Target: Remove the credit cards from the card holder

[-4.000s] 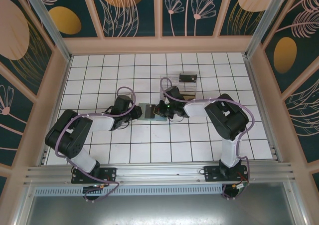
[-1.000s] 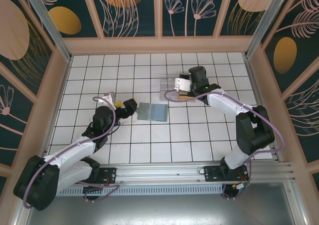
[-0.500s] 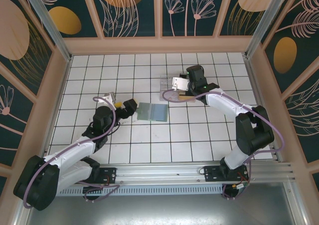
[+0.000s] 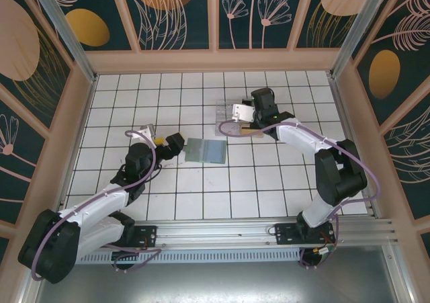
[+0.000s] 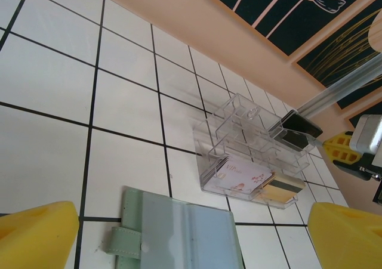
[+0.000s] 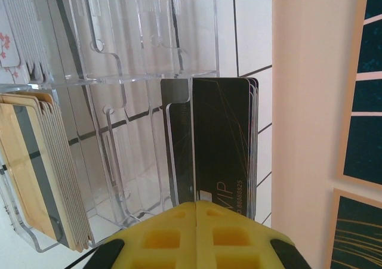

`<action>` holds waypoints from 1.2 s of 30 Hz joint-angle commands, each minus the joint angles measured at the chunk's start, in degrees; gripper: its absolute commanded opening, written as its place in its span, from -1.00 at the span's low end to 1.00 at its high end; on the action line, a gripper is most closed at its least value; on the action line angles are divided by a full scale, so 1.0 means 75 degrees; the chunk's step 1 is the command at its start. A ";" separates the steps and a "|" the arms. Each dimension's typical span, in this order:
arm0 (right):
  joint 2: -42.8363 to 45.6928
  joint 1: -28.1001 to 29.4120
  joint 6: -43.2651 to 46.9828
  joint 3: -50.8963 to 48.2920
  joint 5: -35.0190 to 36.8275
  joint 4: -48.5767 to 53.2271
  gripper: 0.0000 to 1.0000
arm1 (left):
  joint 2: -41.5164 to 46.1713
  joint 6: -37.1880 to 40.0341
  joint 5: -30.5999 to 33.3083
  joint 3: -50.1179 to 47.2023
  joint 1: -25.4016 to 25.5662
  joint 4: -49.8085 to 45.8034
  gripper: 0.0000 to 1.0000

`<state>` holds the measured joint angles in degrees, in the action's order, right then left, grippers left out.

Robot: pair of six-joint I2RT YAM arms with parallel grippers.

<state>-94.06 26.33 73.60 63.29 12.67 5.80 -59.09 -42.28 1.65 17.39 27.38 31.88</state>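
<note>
Card holder (image 4: 205, 150) flat on table (image 4: 269, 182)

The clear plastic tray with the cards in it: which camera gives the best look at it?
The left wrist view: the whole clear tray shows, compartments and card stacks included. The right wrist view is closer but crops it. In the top view it is small, partly under the right arm.

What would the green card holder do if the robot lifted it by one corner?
It would probably flop or fold: the card holder lies opened flat, with a fold down its middle. It looks thin, so likely light. Its inside looks shiny, so it might slip a bit.
</note>
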 commanded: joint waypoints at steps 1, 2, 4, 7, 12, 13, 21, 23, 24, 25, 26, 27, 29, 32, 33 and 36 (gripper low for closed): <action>-0.0160 -0.0041 0.0077 0.0163 0.0057 -0.0139 -1.00 | -0.0008 -0.0062 0.0096 0.0115 -0.0017 -0.0055 0.97; -0.0154 -0.0043 0.0077 0.0164 0.0073 -0.0160 -1.00 | -0.0008 -0.0064 0.0096 0.0110 -0.0017 -0.0049 0.97; -0.0164 -0.0049 0.0071 0.0141 0.0156 -0.0266 -0.70 | -0.0008 -0.0067 0.0087 0.0109 -0.0017 -0.0046 0.97; -0.0195 -0.0064 0.0083 0.0116 0.0315 -0.0528 -0.34 | -0.0002 -0.0059 0.0081 0.0113 -0.0017 -0.0039 0.97; -0.0377 -0.0123 -0.0027 0.0213 0.0521 -0.1023 -0.30 | 0.0045 -0.0041 0.0108 0.0073 -0.0017 -0.0026 0.97; -0.0401 -0.0135 -0.0052 0.0232 0.0585 -0.1175 -0.29 | 0.0051 -0.0037 0.0120 0.0072 -0.0016 -0.0032 0.97; -0.0543 -0.0198 -0.0281 0.0643 0.0808 -0.1354 -0.27 | 0.0021 -0.0041 0.0108 0.0084 -0.0017 -0.0032 0.97; -0.0500 -0.0216 -0.0503 0.0632 0.0793 -0.1440 -0.27 | 0.0005 -0.0036 0.0093 0.0094 -0.0017 -0.0021 0.97; -0.0472 -0.0232 -0.0683 0.0660 0.0737 -0.1417 -0.27 | -0.0002 -0.0028 0.0085 0.0095 -0.0017 -0.0017 0.97; -0.0423 -0.0265 -0.0866 0.0727 0.0596 -0.1266 -0.27 | -0.0014 -0.0034 0.0083 0.0102 -0.0017 -0.0011 0.97; -0.0361 -0.0291 -0.1028 0.0748 0.0493 -0.1156 -0.27 | -0.0031 -0.0023 0.0076 0.0096 -0.0017 -0.0008 0.97; -0.0284 -0.0332 -0.1242 0.0738 0.0457 -0.1159 -0.25 | -0.0043 -0.0031 0.0073 0.0106 -0.0017 -0.0014 0.97; -0.0119 -0.0441 -0.1729 0.0720 0.0424 -0.1200 -0.21 | -0.0066 -0.0023 0.0073 0.0116 -0.0017 -0.0020 0.97; 0.0303 -0.0651 -0.2803 0.0533 0.0214 -0.1324 -0.12 | -0.0101 -0.0014 0.0102 0.0119 -0.0017 -0.0019 0.97; 0.0438 -0.0700 -0.3144 0.0418 0.0181 -0.1397 -0.04 | -0.0101 0.0000 0.0136 0.0134 -0.0017 -0.0042 0.97; 0.1080 -0.0897 -0.4447 -0.0217 -0.0042 -0.1805 0.03 | -0.0108 0.0065 0.0302 0.0143 -0.0017 -0.0102 0.97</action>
<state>-91.90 20.71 52.10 64.45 14.87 -3.97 -59.59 -42.26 2.31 17.39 27.38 31.81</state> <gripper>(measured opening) 0.517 0.985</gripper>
